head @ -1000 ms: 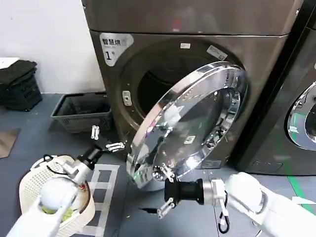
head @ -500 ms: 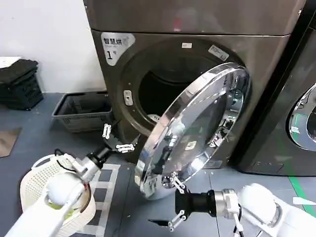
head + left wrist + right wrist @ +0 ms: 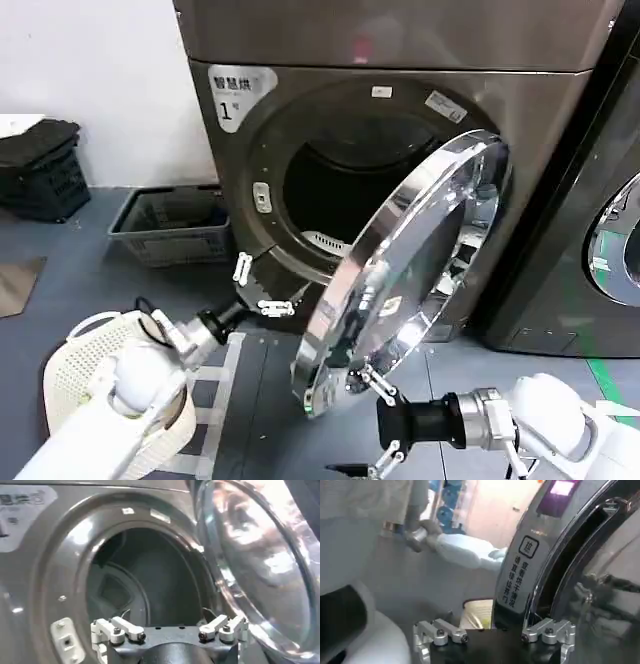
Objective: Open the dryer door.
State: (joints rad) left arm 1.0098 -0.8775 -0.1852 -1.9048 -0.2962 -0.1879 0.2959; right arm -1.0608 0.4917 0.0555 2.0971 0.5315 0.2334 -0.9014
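Note:
The dryer door [image 3: 410, 260] stands swung partway out from the dryer [image 3: 470, 100], its chrome rim and dark glass facing me and its hinge on the right. The dark drum opening [image 3: 335, 190] is exposed. My right gripper [image 3: 376, 422] is open just under the door's lowest edge, its upper finger [image 3: 366, 379] close against the rim. In the right wrist view the gripper [image 3: 493, 633] holds nothing and the door's edge [image 3: 555, 560] rises beside it. My left gripper [image 3: 256, 288] is open at the opening's lower left, facing the drum [image 3: 135, 580] with the door [image 3: 255, 565] beside it.
A grey tray-like basket [image 3: 170, 225] lies on the floor left of the dryer, with a black crate [image 3: 40, 170] farther left. A white laundry basket [image 3: 85, 365] sits under my left arm. A darker neighbouring machine [image 3: 610, 250] stands close on the right.
The door has swung farther open toward the right. My right gripper has moved right and lower along with its bottom edge. My left gripper has moved right toward the drum opening.

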